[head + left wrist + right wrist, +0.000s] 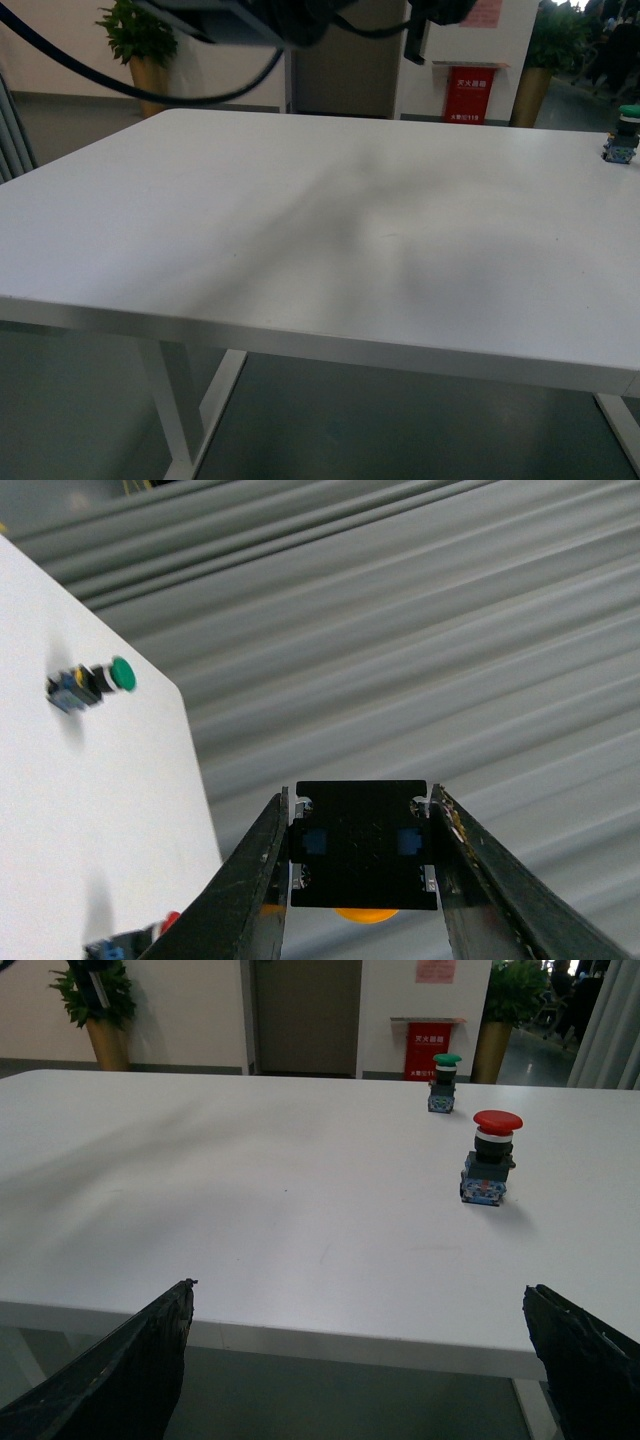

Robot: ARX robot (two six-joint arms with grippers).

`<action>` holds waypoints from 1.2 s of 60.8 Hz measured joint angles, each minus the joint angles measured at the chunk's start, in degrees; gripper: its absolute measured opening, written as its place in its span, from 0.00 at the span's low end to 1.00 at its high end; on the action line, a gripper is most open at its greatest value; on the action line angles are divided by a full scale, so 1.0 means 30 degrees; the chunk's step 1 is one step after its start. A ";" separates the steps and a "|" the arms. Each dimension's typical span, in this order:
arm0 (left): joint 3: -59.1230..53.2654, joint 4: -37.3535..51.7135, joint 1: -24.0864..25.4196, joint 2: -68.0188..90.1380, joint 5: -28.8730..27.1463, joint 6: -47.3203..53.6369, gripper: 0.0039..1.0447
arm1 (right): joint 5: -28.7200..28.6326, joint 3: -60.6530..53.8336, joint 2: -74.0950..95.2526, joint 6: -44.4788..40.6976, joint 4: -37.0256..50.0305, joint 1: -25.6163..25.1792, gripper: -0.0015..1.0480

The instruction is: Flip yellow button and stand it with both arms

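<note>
Left claw [362, 808] is clamped on the yellow button [365, 855], its two fingers pressed against opposite flat sides of the boxy black block. That looks like the sensible place to pinch it, since those faces are square and give the pads something to bear on. The button hangs in the air, lifted clear of the white table [90, 810], and appears to sit beyond its edge. Its block faces the wrist camera, showing two small blue insets and screw corners. Only a thin crescent of the yellow-orange cap peeks past one edge, so I judge it is not yet turned to stand.

Right claw [358, 1290] hangs low at the near edge of the table with its fingers spread wide and nothing between them. I take that as readiness to receive the button, because one arm cannot turn it over within its own grip.

Further out on the right, a red mushroom button [490, 1160] stands upright on its block. Beyond it a green button [445, 1078] stands upright too, near the far right edge. Both are well apart from the open middle of the table, where the yellow one could be set down.
</note>
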 joint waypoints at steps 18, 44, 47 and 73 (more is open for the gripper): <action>-0.0780 0.2200 -0.1144 0.0189 0.1479 -0.2878 0.33 | 0.0000 0.0000 0.0000 0.0000 0.0000 0.0000 0.93; -0.0794 0.1545 -0.1027 0.0211 0.1894 -0.3300 0.33 | -0.1668 0.6601 1.0965 0.6171 0.0546 0.0437 0.93; -0.0787 0.1515 -0.1027 0.0226 0.1902 -0.3286 0.33 | -0.3264 0.9777 1.4171 0.8590 0.1581 -0.0051 0.93; -0.0794 0.1188 -0.1035 0.0226 0.1588 -0.2943 0.33 | -0.6156 1.7180 2.4319 2.4276 0.6062 0.0160 0.93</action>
